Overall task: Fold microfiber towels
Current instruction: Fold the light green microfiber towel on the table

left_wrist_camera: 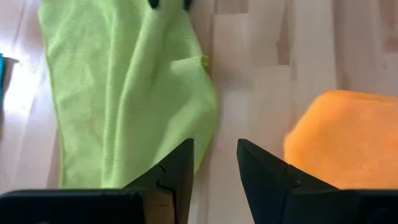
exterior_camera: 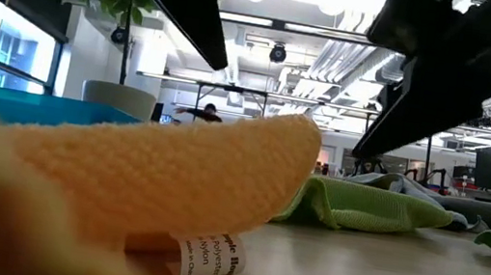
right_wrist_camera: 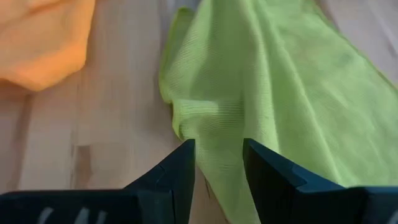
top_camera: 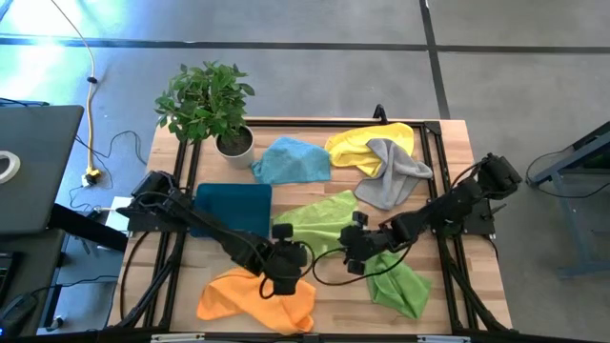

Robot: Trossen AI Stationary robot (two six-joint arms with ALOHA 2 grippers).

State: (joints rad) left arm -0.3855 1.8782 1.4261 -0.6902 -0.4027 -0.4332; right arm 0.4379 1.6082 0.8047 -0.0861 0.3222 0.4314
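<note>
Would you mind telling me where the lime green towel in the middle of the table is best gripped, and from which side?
Grip the middle lime green towel at its near edge, where a small fold stands up off the wooden table, probably giving the fingers something to pinch. Come straight down from above. The right gripper, open, hangs just above that edge; the left gripper, open, is over bare wood beside it.

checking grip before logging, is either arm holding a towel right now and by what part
Nothing is held. The left gripper and the right gripper both hover over the table with empty gaps, near the lime green towel.
</note>
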